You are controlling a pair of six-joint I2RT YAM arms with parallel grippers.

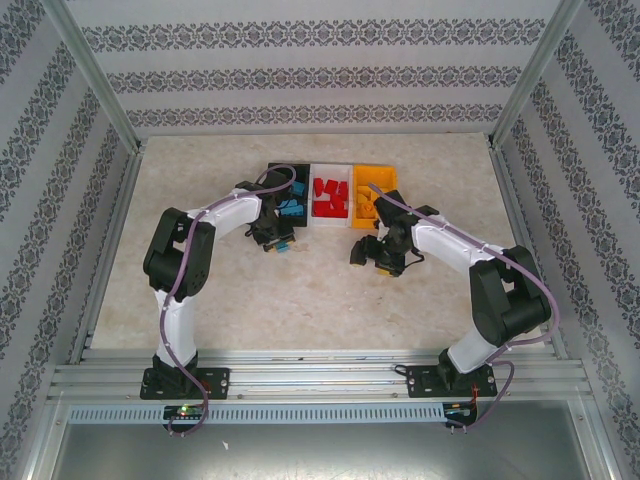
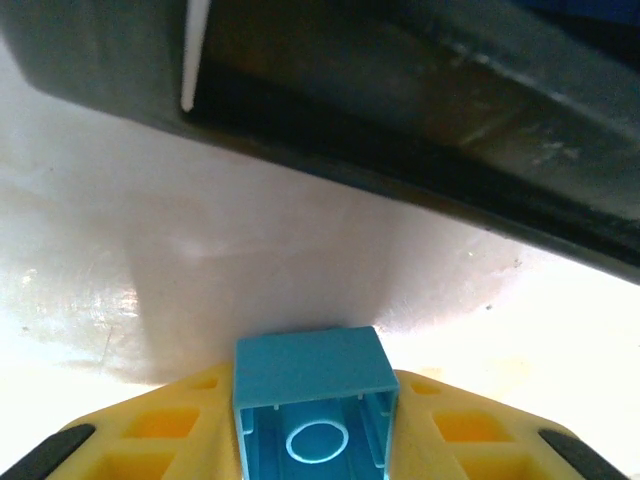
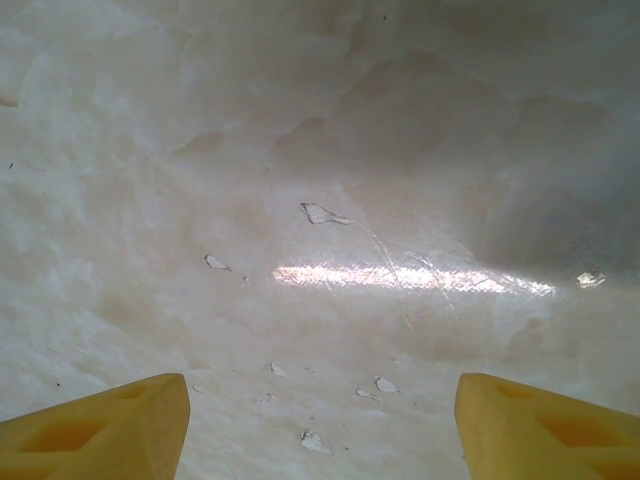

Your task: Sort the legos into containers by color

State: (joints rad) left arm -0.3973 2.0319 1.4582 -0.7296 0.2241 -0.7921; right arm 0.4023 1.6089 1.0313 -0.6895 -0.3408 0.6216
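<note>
My left arm (image 1: 180, 260) rises from its base at the near edge, folds at a raised elbow and stretches its forearm right and far. It sets the left hand (image 1: 272, 237) pointing down, just near of the black bin (image 2: 420, 110). On the wrist view that hand is clenched on a blue brick (image 2: 315, 385). The yellow fingers (image 2: 160, 430) press both its sides, and its hollow underside faces the camera. I cannot tell whether the brick is clear of the desk (image 1: 300, 310). The bin's near wall runs across the whole view just ahead of the brick, with a strip of bare desk between them.

The three bins stand in a touching row at the far middle of the desk. The black one holds blue bricks (image 1: 292, 210), the white bin (image 1: 332, 167) holds red bricks (image 1: 328, 198), and the orange bin (image 1: 375, 168) holds yellow bricks (image 1: 365, 207).

My right arm (image 1: 505, 295) is folded the opposite way, with its base near right, its elbow up and its forearm reaching left and far. The right hand (image 1: 378, 252) hangs low, just near of the orange bin. It is released: the fingers (image 3: 110, 425) stand wide apart with bare desk between them.

The two hands are well apart with open desk between. A broad bare band lies near of both, and free desk runs out to the frame rail (image 1: 112, 250) on the left and to its twin on the right.
</note>
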